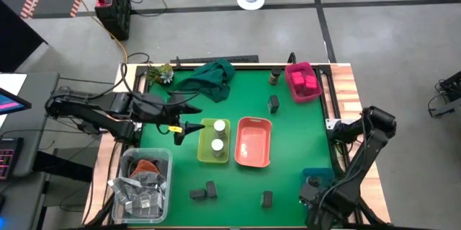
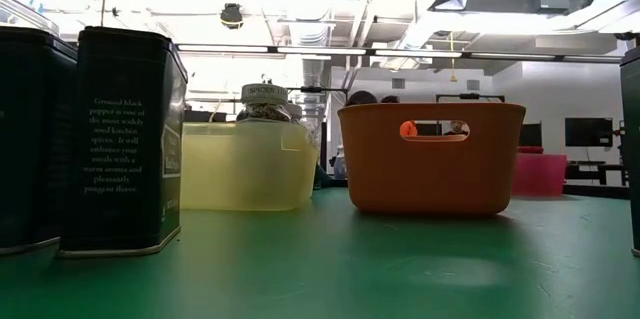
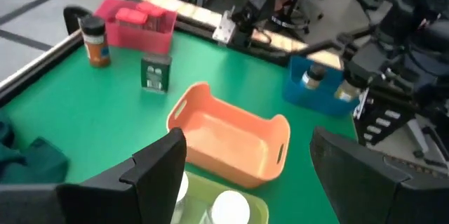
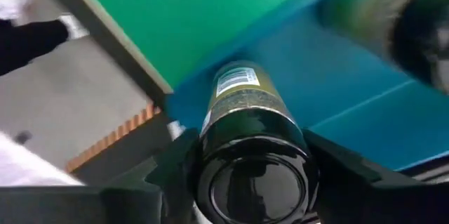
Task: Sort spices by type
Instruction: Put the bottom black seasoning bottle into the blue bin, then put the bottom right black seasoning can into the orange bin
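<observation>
In the high view the right arm's own dark body covers its gripper and most of the blue plastic bin point(image 1: 317, 176) at the bench's near right corner, so what lies in that bin cannot be made out from above. In the right wrist view the dark-capped round glass jar point(image 4: 249, 147) fills the picture's lower middle and hides the gap between the jaws, while a second dark jar point(image 4: 414, 20) at the upper right is blurred and cut off by the edge. In the low view two dark green rectangular tins point(image 2: 120, 139) stand at the left, one of them cropped by the edge, and the white-topped round jar point(image 2: 265, 101) shows only its lid above the translucent yellow plastic bin point(image 2: 245, 164).
</observation>
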{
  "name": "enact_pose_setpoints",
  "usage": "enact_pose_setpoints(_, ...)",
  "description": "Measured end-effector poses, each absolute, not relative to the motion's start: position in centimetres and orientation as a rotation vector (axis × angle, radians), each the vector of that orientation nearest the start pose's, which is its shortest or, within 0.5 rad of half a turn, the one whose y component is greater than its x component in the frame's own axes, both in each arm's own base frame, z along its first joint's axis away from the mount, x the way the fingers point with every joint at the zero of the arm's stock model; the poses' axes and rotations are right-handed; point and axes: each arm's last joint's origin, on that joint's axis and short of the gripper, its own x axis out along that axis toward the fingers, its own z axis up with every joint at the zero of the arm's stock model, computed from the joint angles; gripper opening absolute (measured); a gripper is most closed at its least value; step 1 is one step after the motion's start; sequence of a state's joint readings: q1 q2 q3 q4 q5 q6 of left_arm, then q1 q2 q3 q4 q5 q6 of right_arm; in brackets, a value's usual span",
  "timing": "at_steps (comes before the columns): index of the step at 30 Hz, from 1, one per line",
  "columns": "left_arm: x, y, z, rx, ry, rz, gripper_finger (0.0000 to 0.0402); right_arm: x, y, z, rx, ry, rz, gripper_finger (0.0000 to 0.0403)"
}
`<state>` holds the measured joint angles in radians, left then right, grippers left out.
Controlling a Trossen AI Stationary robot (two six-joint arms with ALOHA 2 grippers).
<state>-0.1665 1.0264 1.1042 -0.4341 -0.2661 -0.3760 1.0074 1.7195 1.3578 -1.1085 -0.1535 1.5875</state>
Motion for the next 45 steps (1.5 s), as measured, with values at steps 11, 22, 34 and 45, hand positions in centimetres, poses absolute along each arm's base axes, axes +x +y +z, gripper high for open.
enact_pose_setpoints(11, 20.9, -3.0, 37.1, -0.286, 0.373, 0.159, 0.0288, 17.5, 26.7, 23.3, 0.582, 1.645, -0.342, 0.0321)
enact_pose_setpoints(22, 19.3, -2.7, 38.1, -0.297, 0.313, 0.163, 0.0288, 17.8, 25.4, 27.7, 0.643, 1.691, -0.319, 0.0352)
enact_pose_setpoints(34, 18.7, -2.5, 38.5, -0.325, 0.289, 0.179, 0.0288, 25.1, 24.3, 29.8, 0.522, 1.535, -0.084, 0.0345)
enact_pose_setpoints(45, 18.4, -2.2, 37.5, -0.329, 0.387, 0.219, 0.0288, 31.8, 25.4, 27.3, -0.074, 1.583, 0.311, 0.0344)
